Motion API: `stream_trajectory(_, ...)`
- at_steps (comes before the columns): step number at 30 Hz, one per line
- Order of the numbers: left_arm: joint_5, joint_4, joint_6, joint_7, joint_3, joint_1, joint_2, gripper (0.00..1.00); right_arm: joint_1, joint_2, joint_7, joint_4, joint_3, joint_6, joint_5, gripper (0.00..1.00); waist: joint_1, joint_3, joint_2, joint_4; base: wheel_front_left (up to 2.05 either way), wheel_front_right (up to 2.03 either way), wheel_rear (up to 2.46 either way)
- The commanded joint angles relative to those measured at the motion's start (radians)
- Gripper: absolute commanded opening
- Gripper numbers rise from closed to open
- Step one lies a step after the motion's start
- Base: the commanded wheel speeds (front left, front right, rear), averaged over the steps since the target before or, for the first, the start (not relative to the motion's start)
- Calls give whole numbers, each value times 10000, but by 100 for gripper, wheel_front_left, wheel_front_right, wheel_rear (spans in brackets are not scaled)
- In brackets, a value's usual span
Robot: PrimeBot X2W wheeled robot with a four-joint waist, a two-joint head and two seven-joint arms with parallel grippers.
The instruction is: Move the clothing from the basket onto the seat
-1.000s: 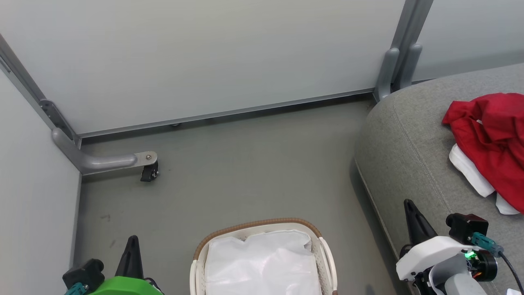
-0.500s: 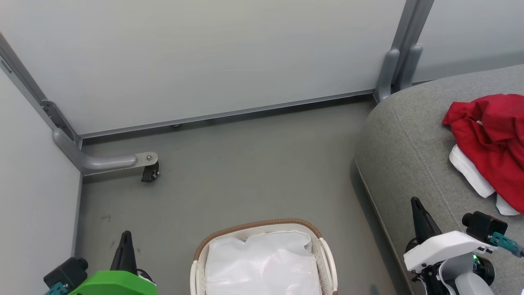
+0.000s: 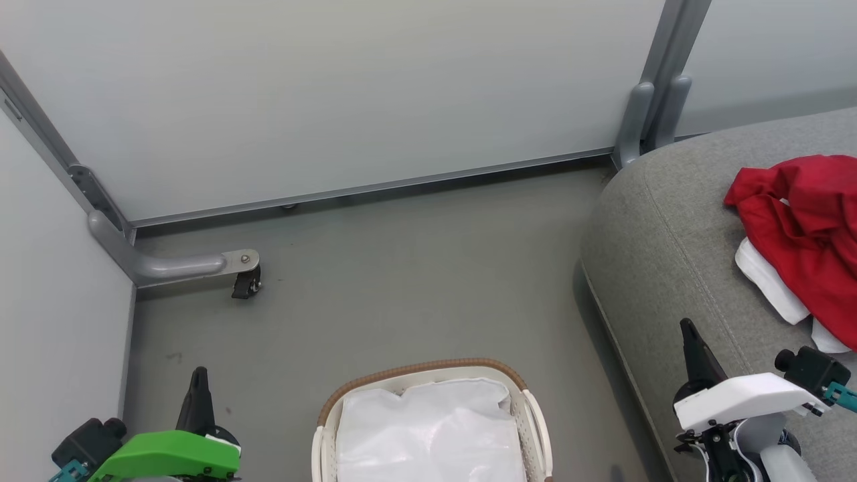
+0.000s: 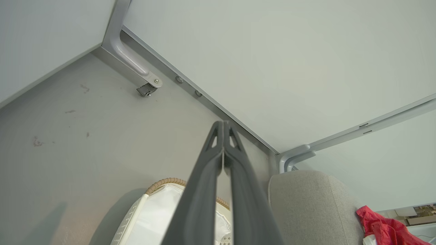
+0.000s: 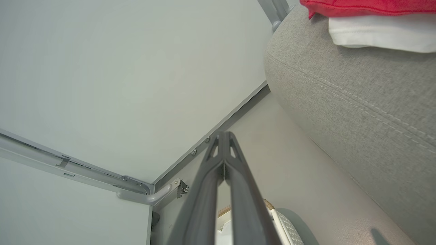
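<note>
Jaws pressed shut, empty, on left gripper and right gripper. Red clothing heaped on seat, right of right jaws. Between jaw pairs: basket, white sheet inside. Task judged done; arms best parked clear.

Near left: left gripper above a green wrist cover, fingers pressed together, pointing away, empty. Near right: right gripper above a white wrist cover, fingers likewise tip to tip, empty.
</note>
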Motion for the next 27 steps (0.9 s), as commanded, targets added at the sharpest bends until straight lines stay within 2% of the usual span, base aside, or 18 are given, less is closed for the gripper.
stream_trajectory(1, -349, -164, -21, 69, 82, -316, 32, 0, -49, -67, 77, -184, -50, -2, 355, 0, 0, -4, 0, 2, 0, 0, 0)
stream_trajectory(27, -3082, -596, -33, 821, 381, -511, 28, 0, 22, -90, 834, -565, -287, -5, 3418, 0, 0, -67, 0, 32, 0, 0, 0)
